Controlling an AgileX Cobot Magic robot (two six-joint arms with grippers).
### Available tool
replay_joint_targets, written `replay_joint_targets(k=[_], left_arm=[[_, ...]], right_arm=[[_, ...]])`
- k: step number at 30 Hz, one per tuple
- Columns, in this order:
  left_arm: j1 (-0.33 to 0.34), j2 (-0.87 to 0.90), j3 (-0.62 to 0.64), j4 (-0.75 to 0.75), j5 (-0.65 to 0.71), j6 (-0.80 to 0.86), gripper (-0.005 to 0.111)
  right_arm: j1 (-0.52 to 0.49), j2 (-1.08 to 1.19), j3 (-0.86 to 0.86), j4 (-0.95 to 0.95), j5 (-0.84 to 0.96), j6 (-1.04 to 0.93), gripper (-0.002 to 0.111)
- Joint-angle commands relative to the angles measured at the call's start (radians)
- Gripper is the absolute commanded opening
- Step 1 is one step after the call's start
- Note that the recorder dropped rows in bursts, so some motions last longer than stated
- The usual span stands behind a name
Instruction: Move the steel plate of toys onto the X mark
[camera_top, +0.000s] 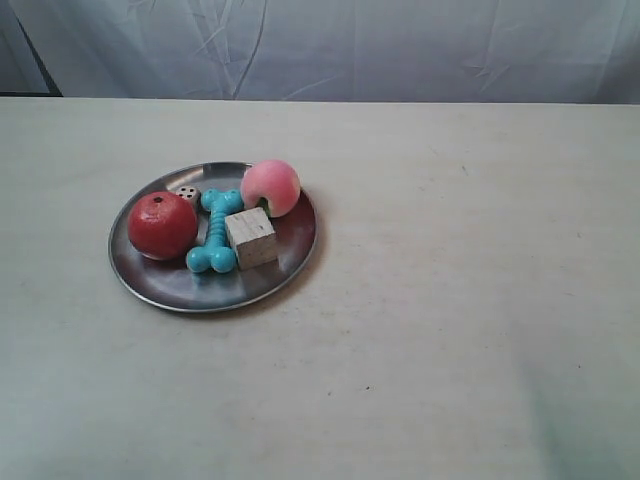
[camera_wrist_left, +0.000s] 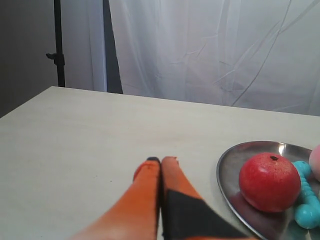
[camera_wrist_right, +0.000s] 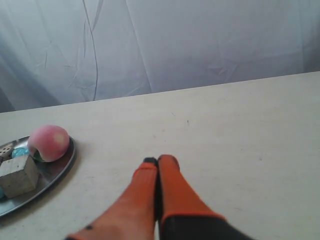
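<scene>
Although the left pincer (camera_wrist_left: 161, 161) and right pincer (camera_wrist_right: 157, 161) are both clenched empty, the steel plate (camera_top: 165, 285) sits left of centre in the exterior frame on the tabletop (camera_top: 450, 300), seemingly closer to the left pincer.

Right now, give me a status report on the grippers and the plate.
Left gripper shut, empty, short of steel plate. Right gripper shut, empty. Plate ungrasped, toys aboard. X mark not made out; no obstacle seen.
</scene>
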Motion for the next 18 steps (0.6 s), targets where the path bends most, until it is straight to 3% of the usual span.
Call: replay_joint_targets(k=[1, 8, 18], left_arm=[[0.001, -0.006, 0.005, -0.005, -0.004, -0.006, 0.0], [0.001, -0.006, 0.005, 0.024, 0.072, -0.006, 0.0], [0.001, -0.006, 0.005, 0.024, 0.063, -0.003, 0.0]], right_arm=[[-0.005, -0.007, 0.002, 0.002, -0.018, -0.003, -0.001], [-0.005, -0.007, 0.002, 0.002, -0.018, -0.003, -0.001], [-0.005, -0.007, 0.002, 0.002, -0.018, -0.003, -0.001]])
